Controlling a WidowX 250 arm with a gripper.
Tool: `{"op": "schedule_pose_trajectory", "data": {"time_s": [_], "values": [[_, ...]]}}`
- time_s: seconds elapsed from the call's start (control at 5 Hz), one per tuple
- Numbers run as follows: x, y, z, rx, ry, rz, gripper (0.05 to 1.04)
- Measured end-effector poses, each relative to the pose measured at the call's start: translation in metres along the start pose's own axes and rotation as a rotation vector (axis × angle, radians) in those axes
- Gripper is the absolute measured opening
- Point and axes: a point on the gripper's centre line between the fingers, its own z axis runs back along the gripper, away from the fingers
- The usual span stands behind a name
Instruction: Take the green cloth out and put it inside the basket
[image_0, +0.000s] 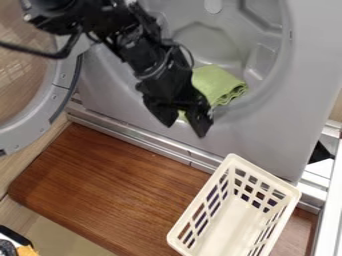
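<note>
Brown wooden board (100, 190) alongside metal rail (150, 142); small orange item (27, 251) at lower left corner

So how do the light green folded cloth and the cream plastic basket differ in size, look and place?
The light green cloth is the smaller; the cream plastic basket looks clearly larger. The cloth is soft and folded, with a wavy edge, while the basket is stiff, with gridded openings in its walls. The cloth lies in the grey machine's round opening; the basket sits over the brown wooden board. Both are pale in colour.
</note>
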Motion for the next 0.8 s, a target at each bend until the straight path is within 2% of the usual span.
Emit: {"op": "schedule_pose_trajectory", "data": {"time_s": [0.2,0.6,0.8], "values": [[0.024,0.011,-0.012,0.024,-0.014,0.018,1.001],[0.065,0.026,-0.016,0.097,-0.054,0.002,1.001],[0.069,0.031,-0.033,0.087,-0.028,0.009,0.964]]}}
